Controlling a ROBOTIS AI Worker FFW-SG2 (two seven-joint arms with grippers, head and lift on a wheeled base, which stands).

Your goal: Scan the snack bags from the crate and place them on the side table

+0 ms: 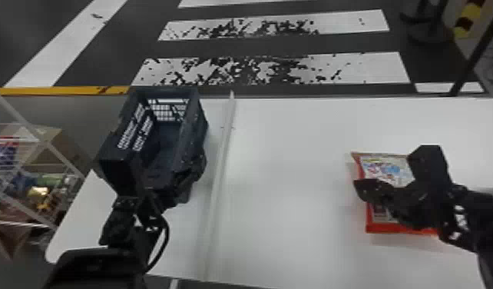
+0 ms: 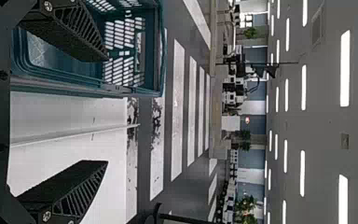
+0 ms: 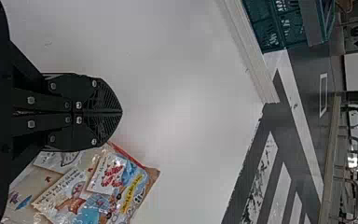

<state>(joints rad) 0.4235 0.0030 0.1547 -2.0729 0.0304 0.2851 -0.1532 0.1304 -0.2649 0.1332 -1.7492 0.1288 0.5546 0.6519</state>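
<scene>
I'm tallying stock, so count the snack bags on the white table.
1: the snack bag on the right of the table, partly behind the right arm; another could be hidden beneath.

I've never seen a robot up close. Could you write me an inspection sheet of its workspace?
Surface: white table, with a raised pale strip running away from the robot.
Job's things: crate left of the strip; snack bag with red edges lying on the table, towards the right.
Clutter: assorted goods on a rack off the table's left side.
Grippers: left gripper at the crate's near end, fingers apart; right gripper over the snack bag's area, fingers together, nothing between them.
Cables: black cable looping beside the left arm.
Surroundings: dark floor with worn white stripes and a yellow line beyond the table.
</scene>
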